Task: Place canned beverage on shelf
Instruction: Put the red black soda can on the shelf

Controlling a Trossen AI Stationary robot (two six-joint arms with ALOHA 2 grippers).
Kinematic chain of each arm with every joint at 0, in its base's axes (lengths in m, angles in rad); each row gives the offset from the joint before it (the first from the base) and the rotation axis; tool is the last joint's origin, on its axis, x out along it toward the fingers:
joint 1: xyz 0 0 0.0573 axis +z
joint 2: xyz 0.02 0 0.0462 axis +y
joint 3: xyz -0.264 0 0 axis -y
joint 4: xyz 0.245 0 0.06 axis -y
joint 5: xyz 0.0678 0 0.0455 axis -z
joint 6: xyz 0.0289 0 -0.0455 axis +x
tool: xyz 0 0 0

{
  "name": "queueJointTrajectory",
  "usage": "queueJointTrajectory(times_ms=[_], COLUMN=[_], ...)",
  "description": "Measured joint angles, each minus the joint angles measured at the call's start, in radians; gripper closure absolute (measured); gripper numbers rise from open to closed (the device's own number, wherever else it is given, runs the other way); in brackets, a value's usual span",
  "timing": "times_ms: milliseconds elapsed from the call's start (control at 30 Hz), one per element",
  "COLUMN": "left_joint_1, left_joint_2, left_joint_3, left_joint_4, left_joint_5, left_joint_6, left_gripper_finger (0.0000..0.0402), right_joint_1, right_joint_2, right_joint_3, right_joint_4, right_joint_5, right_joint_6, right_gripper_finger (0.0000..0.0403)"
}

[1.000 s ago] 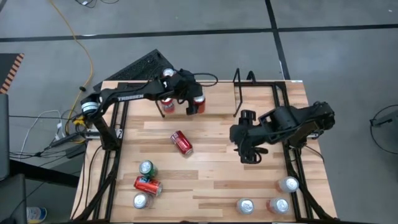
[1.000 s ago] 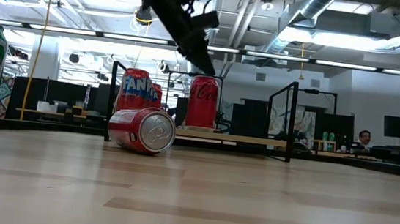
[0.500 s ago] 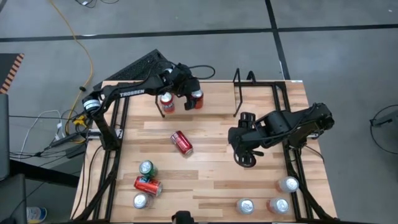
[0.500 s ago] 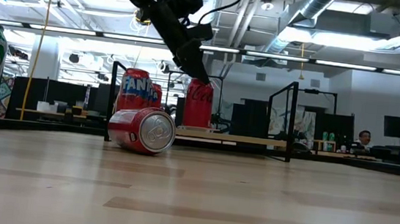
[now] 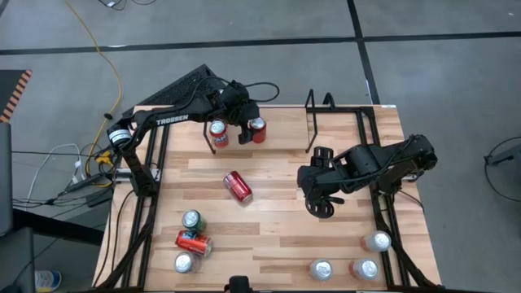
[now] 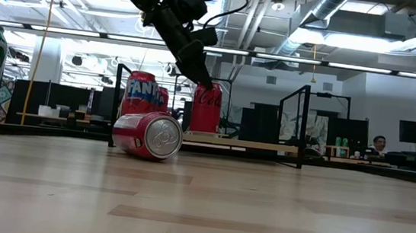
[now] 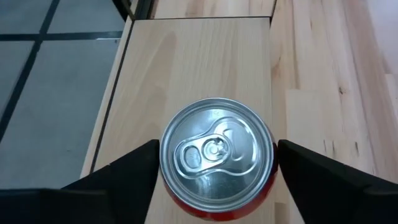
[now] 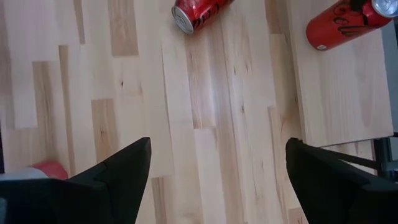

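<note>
A red cola can (image 5: 257, 128) stands upright on the light board of the shelf (image 5: 285, 134), a low black rod rack with upright end loops at the table's far edge. An orange-red Fanta can (image 5: 217, 130) stands beside it on the same board. My left gripper (image 5: 247, 132) reaches down over the cola can (image 7: 216, 155), one finger on each side of its top. My right gripper (image 5: 321, 205) hangs open above the bare table at mid right, with nothing between its fingers (image 8: 118, 174). My left gripper has the cola can's upper part between its two fingers, which lie against opposite sides just under the rim (image 7: 163, 163). The fingers (image 6: 197, 69) slant down from the table's far left. The can stands upright with its base on the shelf's board.
A red can (image 5: 238, 186) lies on its side mid-table. A green can (image 5: 192, 220), a lying orange can (image 5: 194, 242) and a silver-topped can (image 5: 185, 262) are near left. Three more cans (image 5: 364, 268) stand near right. Black rails (image 5: 383, 220) edge the table.
My left gripper has come down from above the cola can onto its top, swinging a little toward the table's far edge. The can stays upright on the shelf's board.
</note>
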Motion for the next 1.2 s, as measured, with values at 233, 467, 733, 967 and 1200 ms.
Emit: queueJointTrajectory(times_ms=[233, 467, 733, 967, 1200], left_joint_1=[0.005, 0.054, 0.131, 0.153, 0.157], left_joint_2=[0.0, -0.001, -0.002, -0.002, -0.003], left_joint_3=[0.0, 0.0, 0.0, 0.0, 0.001], left_joint_4=[0.003, 0.003, -0.004, -0.025, -0.067], left_joint_5=[-0.074, -0.077, -0.08, -0.142, -0.207], left_joint_6=[-0.057, -0.161, -0.175, -0.133, -0.134], left_gripper_finger=[0.014, 0.0136, 0.0137, 0.0137, 0.0137], right_joint_1=[0.0, 0.007, 0.037, 0.055, 0.054], right_joint_2=[0.0, 0.0, 0.0, 0.0, 0.0], right_joint_3=[0.0, 0.0, 0.0, 0.0, 0.0], right_joint_4=[0.009, 0.009, 0.009, 0.009, 0.009], right_joint_5=[0.0, 0.0, 0.002, 0.032, 0.035], right_joint_6=[0.001, 0.033, 0.051, 0.053, 0.053], right_gripper_finger=[0.0058, 0.0058, 0.0058, 0.0058, 0.0058])
